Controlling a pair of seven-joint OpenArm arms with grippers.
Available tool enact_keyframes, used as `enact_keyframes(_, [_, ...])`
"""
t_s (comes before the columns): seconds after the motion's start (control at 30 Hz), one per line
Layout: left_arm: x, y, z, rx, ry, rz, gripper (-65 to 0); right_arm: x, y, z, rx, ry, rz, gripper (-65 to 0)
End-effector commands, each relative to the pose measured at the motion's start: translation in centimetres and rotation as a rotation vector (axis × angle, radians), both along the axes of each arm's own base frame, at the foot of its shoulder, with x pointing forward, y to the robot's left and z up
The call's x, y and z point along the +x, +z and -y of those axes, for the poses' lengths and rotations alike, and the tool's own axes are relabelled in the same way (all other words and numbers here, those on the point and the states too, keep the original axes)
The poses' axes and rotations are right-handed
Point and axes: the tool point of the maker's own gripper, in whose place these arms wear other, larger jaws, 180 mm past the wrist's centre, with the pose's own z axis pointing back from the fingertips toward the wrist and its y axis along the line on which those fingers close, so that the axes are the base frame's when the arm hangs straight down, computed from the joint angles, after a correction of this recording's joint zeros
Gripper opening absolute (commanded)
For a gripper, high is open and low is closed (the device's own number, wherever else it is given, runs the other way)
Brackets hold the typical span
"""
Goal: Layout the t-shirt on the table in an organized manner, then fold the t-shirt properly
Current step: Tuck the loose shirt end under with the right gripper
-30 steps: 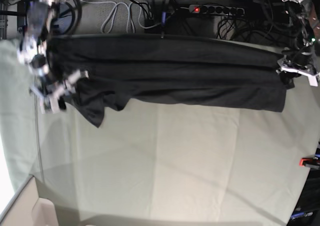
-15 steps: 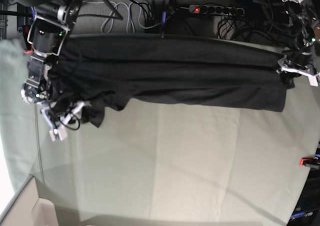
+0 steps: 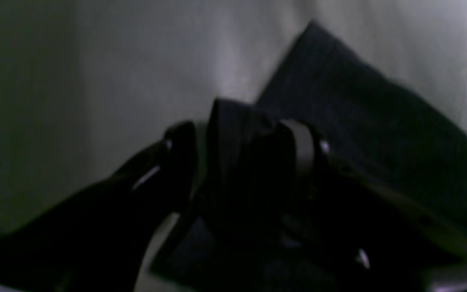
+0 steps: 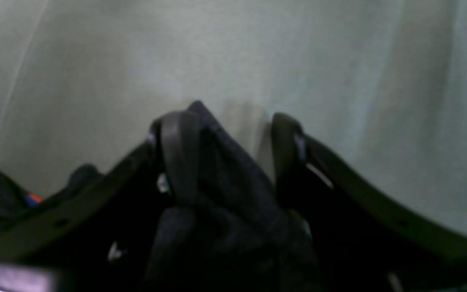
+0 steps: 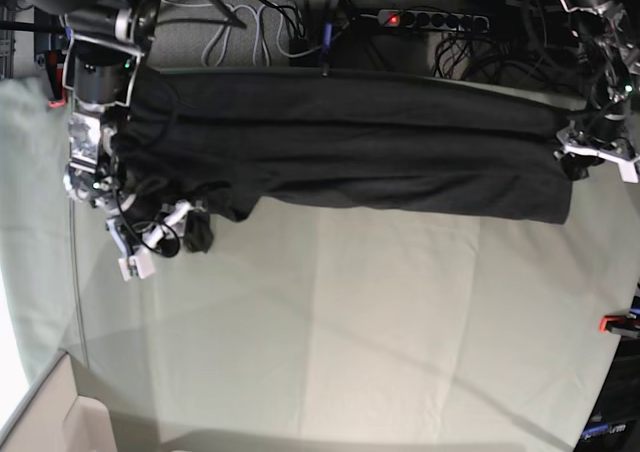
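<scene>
The bare stretch of the counter nearest the base camera is lying free, which is leaving room for the garment to be drawn toward it and spread. Beyond it, the t-shirt is lying as a long dark band along the far part of the counter, doubled over itself in lengthwise folds, so it appears that the laying-out step is not yet complete. At the band's left end in the base view, the right tool is open around a bunched corner of the fabric; the right wrist view is showing dark cloth loose between the two open fingers, just above the pale counter. At the opposite end, the left tool is part open at the other edge of the garment; the left wrist view is showing a fold of cloth rising between its fingers, with a flat panel of the t-shirt resting on the counter behind. Neither end is being held, and the fabric is lying on the counter between the arms, presumably so it can be flattened. Farthest back, a power strip and loose cables are lying behind the counter.
</scene>
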Motion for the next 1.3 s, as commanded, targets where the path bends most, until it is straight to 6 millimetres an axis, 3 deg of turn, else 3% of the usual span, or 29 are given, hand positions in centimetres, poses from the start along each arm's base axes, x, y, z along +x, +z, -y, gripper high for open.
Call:
enact_keyframes(0.0, [0.6,1.2,-0.9,0.025,0.004,0.037,-33.8,-1.0,-1.0,-0.2,-0.035,0.044,-0.069,-36.5])
enact_keyframes(0.07, [0.7,1.3,-0.9,0.025,0.004,0.039,-33.8,-1.0,-1.1,-0.3,-0.036,0.046,-0.069,-41.5])
enact_keyframes(0.23, [0.7,1.3,-0.9,0.025,0.004,0.039,-33.8,-0.6,-0.7,0.1,-0.039,0.039,-0.060,-65.0])
enact_keyframes(0.3, [0.7,1.3,-0.9,0.023,0.004,0.040,-33.8,-0.2,0.0,1.1,-0.061,0.033,-0.038,-65.0])
enact_keyframes(0.47, [0.8,1.3,-0.9,0.024,0.004,0.041,-33.8,-0.1,4.5,2.6,-0.166,0.044,0.104,-65.0])
enact_keyframes(0.77, [1.5,1.7,-0.9,0.022,0.005,0.057,-33.8,-5.8,11.3,4.8,-0.316,-0.005,0.203,-65.0])
enact_keyframes(0.87, [1.7,1.7,-0.7,0.022,0.000,0.059,-33.8,-7.8,12.3,5.9,-0.345,-0.061,0.201,-65.0])
enact_keyframes(0.97, [1.7,1.8,-0.8,0.024,0.000,0.059,-33.8,-10.0,12.4,6.7,-0.364,-0.098,0.180,-65.0])
enact_keyframes(1.1, [1.7,1.8,-0.8,0.025,-0.002,0.058,-33.8,-13.2,10.5,6.3,-0.354,-0.095,0.103,-65.0])
enact_keyframes(1.27, [1.7,1.8,-0.9,0.027,-0.002,0.058,-33.8,-15.3,9.0,6.5,-0.337,-0.116,0.042,-65.0])
